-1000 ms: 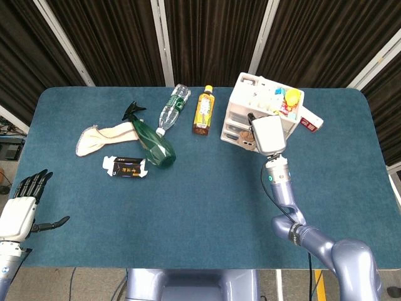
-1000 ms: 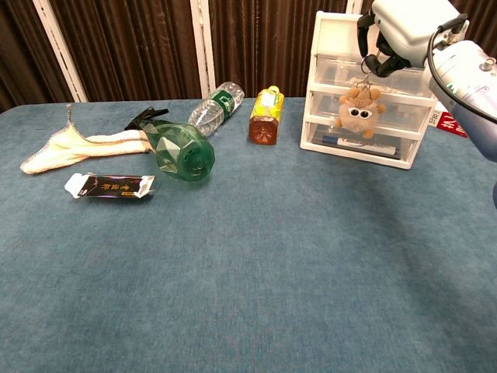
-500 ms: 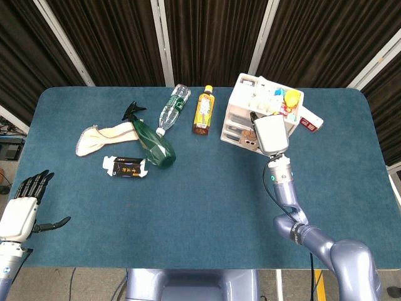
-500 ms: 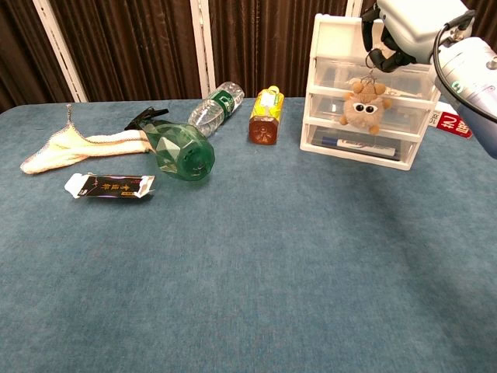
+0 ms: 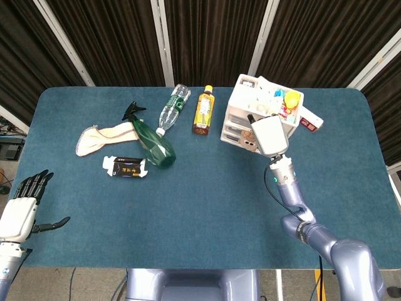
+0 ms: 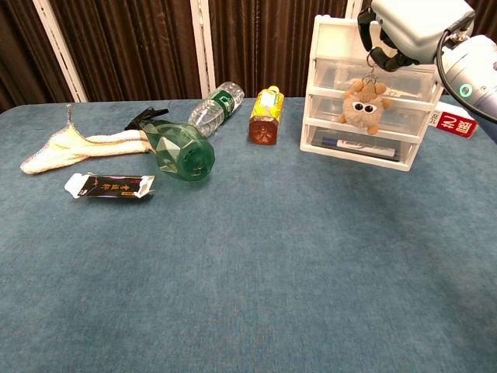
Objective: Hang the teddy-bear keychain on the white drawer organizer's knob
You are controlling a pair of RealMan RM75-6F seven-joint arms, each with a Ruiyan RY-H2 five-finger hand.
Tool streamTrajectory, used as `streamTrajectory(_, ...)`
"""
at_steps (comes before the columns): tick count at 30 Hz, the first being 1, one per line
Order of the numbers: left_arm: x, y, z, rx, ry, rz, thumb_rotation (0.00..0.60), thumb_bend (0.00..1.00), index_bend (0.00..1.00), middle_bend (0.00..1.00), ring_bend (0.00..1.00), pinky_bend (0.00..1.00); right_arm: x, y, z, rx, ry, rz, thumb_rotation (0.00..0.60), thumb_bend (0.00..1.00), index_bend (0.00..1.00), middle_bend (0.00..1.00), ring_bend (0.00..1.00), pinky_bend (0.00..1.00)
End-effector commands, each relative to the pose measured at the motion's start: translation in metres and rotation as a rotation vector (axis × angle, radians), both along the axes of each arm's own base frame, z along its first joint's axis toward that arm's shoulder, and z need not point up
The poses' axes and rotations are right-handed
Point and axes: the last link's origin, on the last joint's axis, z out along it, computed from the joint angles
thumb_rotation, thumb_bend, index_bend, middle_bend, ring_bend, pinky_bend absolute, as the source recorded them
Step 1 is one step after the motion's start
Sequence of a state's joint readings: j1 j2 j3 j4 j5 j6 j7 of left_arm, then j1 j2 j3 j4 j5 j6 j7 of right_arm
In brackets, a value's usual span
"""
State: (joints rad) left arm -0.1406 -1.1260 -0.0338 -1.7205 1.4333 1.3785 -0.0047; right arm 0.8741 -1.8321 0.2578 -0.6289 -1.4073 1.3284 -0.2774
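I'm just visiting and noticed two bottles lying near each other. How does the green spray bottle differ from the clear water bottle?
The spray bottle is dark green with a black trigger head; the water bottle is clear with a green label. The spray bottle looks wider and faceted, while the water bottle is slimmer and ribbed. The spray bottle sits nearer the front edge, beside the cloth; the water bottle lies farther back. Both lie on their sides on the blue table.
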Motion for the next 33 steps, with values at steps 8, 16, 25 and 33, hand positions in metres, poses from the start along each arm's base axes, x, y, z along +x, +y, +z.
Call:
streamTrajectory(8, 0.0, 0.0, 0.0, 0.001, 0.001, 0.001, 0.482, 0.07, 0.0, 0.0, 0.0, 0.0, -0.007, -0.001, 0.001, 0.007, 0.039, 0.007, 0.6, 0.51, 0.71, 1.0, 1.0, 0.93)
streamTrajectory(16, 0.001, 0.0, -0.001, 0.0, -0.001, 0.0, 0.483, 0.07, 0.0, 0.0, 0.0, 0.0, -0.008, -0.003, 0.002, 0.002, 0.052, 0.005, 0.6, 0.51, 0.72, 1.0, 1.0, 0.93)
streamTrajectory(25, 0.001, 0.0, -0.001, -0.001, 0.0, 0.002, 0.484, 0.07, 0.0, 0.0, 0.0, 0.0, -0.007, -0.006, 0.0, 0.003, 0.072, 0.004, 0.6, 0.51, 0.72, 1.0, 1.0, 0.93)
streamTrajectory(33, 0.001, 0.0, -0.001, 0.001, 0.002, 0.003, 0.482, 0.07, 0.0, 0.0, 0.0, 0.0, -0.006, -0.006, -0.009, 0.014, 0.093, -0.002, 0.6, 0.5, 0.7, 1.0, 1.0, 0.93)
